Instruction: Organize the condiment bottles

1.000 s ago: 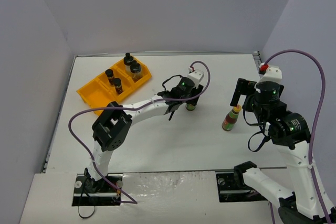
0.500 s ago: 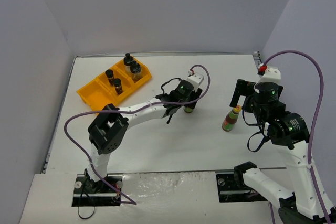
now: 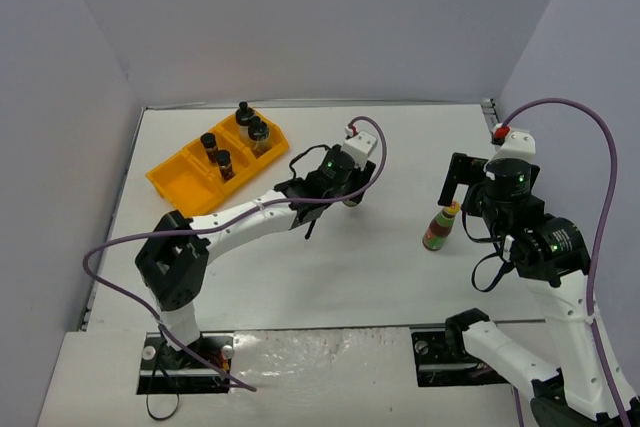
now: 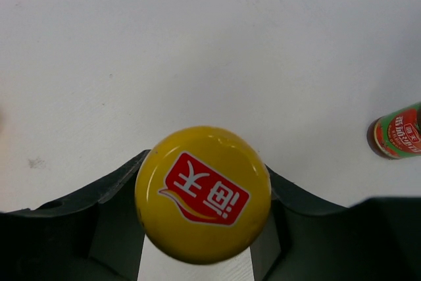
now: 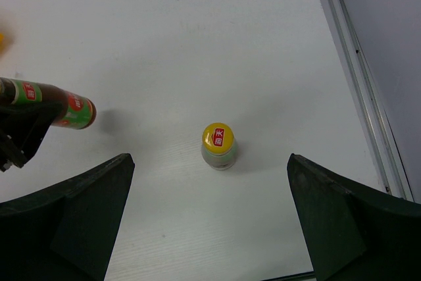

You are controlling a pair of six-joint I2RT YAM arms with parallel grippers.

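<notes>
While we hold it: left gripper (image 4: 205, 162) clamped on sauce bottle (image 5: 66, 111) under its cap (image 4: 202, 192)
Handling: light, slick; we'd grab the neck
Right gripper (image 5: 209, 169): wide, empty

Left wrist view, up close: the yellow cap (image 4: 204, 194) of the nearer sauce bottle (image 5: 72, 111) carries a red badge with white Chinese characters, turned sideways, apparently 海天. Off at the right edge, the other sauce bottle (image 4: 395, 132) shows white characters on its red-green label, too small to read
</notes>
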